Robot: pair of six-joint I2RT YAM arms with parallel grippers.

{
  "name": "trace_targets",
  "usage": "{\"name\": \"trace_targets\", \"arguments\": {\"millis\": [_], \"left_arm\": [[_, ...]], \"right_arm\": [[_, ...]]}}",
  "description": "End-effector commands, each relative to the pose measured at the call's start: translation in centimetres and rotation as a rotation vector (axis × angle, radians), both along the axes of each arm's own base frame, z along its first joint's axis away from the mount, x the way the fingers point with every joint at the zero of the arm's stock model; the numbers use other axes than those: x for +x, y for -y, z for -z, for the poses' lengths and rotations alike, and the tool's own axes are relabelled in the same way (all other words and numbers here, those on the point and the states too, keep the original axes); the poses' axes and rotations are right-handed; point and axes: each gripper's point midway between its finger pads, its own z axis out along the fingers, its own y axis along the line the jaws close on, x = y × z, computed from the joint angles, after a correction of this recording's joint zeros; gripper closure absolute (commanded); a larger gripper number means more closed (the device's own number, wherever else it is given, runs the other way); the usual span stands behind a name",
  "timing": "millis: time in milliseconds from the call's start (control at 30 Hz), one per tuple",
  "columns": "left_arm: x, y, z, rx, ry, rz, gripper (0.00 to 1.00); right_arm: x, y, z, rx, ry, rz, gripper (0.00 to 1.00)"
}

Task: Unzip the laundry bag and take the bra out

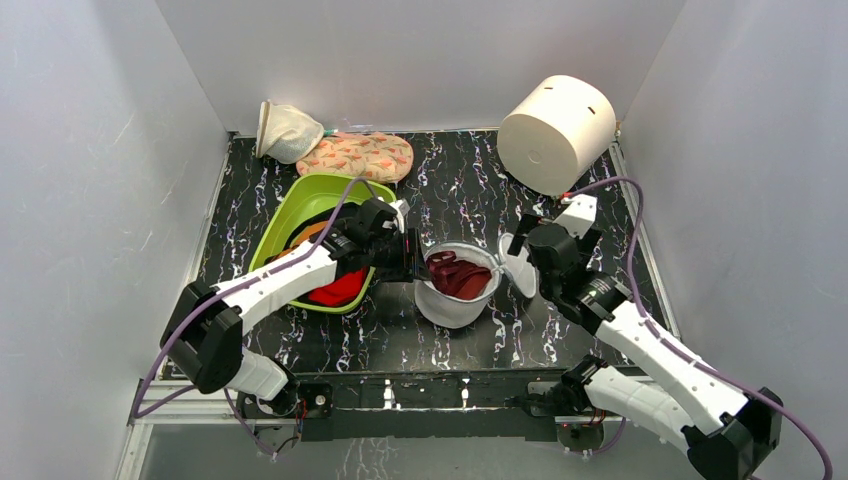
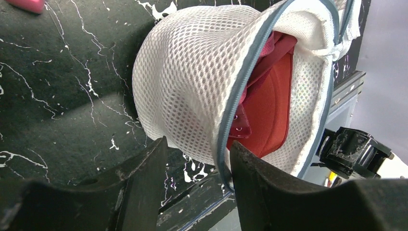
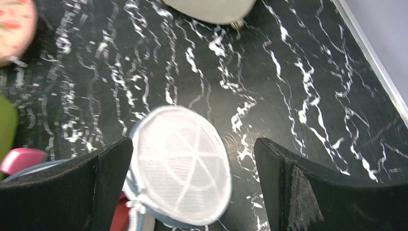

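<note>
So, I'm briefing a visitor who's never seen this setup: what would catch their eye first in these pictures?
The unzipped white mesh laundry bag mid-table, with a dark red bra showing inside and its round lid flap folded out to the right. The left claw straddles the bag's rim, and the right claw is wide open above the flap. Then the green basin at left and the white cylinder far right.
</note>
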Motion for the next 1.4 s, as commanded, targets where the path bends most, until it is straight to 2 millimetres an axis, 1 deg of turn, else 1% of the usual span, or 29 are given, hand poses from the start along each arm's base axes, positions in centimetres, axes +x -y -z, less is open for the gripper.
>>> {"name": "trace_targets", "arguments": {"millis": [0, 33, 100, 133, 167, 200, 233, 267, 300, 333, 367, 400, 433, 500, 600, 700, 800, 900, 967, 1100, 1133, 1200, 1267, 1367], "left_arm": [[0.4, -0.3, -2.8, -0.008, 0.076, 0.023, 0.5], [0.4, -0.4, -3.0, -0.005, 0.082, 0.025, 0.49], [0.6, -0.5, -3.5, -0.003, 0.105, 0.026, 0.44], [0.7, -0.5, -3.8, -0.001, 0.117, 0.029, 0.38], [0.8, -0.5, -4.0, 0.002, 0.129, 0.038, 0.29], [1.0, -0.4, -4.5, -0.002, 0.146, 0.047, 0.23], [1.2, -0.3, -5.0, -0.004, 0.165, 0.058, 0.19], [1.3, -0.2, -6.2, -0.019, 0.199, 0.071, 0.17], [1.4, -0.1, -7.0, -0.026, 0.222, 0.086, 0.15], [1.5, 0.1, -7.7, -0.032, 0.244, 0.106, 0.13], [1.6, 0.4, -8.2, -0.033, 0.257, 0.125, 0.11], [1.6, 0.8, -9.0, -0.042, 0.277, 0.151, 0.08], [1.6, 1.2, -9.2, -0.039, 0.281, 0.178, 0.06], [1.3, 2.2, -9.6, -0.034, 0.293, 0.231, 0.04], [0.9, 3.6, -9.9, -0.018, 0.328, 0.293, 0.04], [0.6, 5.1, -9.4, -0.012, 0.342, 0.343, 0.08], [0.4, 6.5, -9.0, -0.005, 0.341, 0.38, 0.11], [-0.1, 8.0, -8.6, 0.012, 0.356, 0.429, 0.11], [-0.1, 8.7, -8.3, 0.03, 0.363, 0.444, 0.12], [-0.1, 9.1, -6.9, 0.052, 0.333, 0.438, 0.23], [-0.1, 9.2, -6.7, 0.049, 0.329, 0.434, 0.26], [-0.1, 9.3, -6.3, 0.044, 0.323, 0.421, 0.3], [-0.2, 9.2, -5.8, 0.044, 0.315, 0.412, 0.34], [-0.3, 9.1, -5.0, 0.063, 0.302, 0.413, 0.38]], "right_arm": [[1.2, -1.9, -7.2, 0.067, 0.2, -0.124, 0.02], [1.3, -2.6, -7.6, 0.083, 0.204, -0.154, 0.02], [1.4, -4.6, -7.4, 0.123, 0.17, -0.242, 0.02], [1.4, -6.0, -7.0, 0.142, 0.14, -0.305, 0.02], [1.4, -7.1, -6.5, 0.157, 0.11, -0.347, 0.02], [1.4, -7.6, -5.6, 0.167, 0.072, -0.359, 0.02], [1.5, -7.8, -4.2, 0.156, 0.027, -0.353, 0.03], [1.5, -7.8, -2.9, 0.139, -0.016, -0.353, 0.04], [1.4, -7.9, -1.8, 0.121, -0.05, -0.361, 0.08], [1.4, -7.9, -1.0, 0.107, -0.074, -0.361, 0.13], [1.4, -7.8, -0.2, 0.1, -0.097, -0.347, 0.17], [1.4, -7.6, 0.4, 0.095, -0.112, -0.336, 0.22], [1.3, -7.4, 0.8, 0.092, -0.122, -0.325, 0.24], [1.1, -7.0, 1.6, 0.09, -0.138, -0.307, 0.25], [0.8, -7.1, 2.8, 0.087, -0.169, -0.322, 0.24], [0.7, -6.9, 4.3, 0.056, -0.203, -0.327, 0.25], [0.9, -7.0, 5.4, 0.042, -0.201, -0.352, 0.3], [0.7, -7.6, 6.4, 0.07, -0.198, -0.39, 0.33], [0.6, -8.2, 7.0, 0.088, -0.197, -0.424, 0.36], [0.7, -8.8, 7.7, 0.12, -0.173, -0.45, 0.4], [0.7, -9.0, 7.7, 0.128, -0.163, -0.458, 0.43], [0.7, -9.3, 7.5, 0.143, -0.144, -0.469, 0.52], [0.7, -9.6, 7.1, 0.16, -0.117, -0.488, 0.66], [0.3, -10.5, 6.2, 0.187, -0.074, -0.55, 0.81]]}}
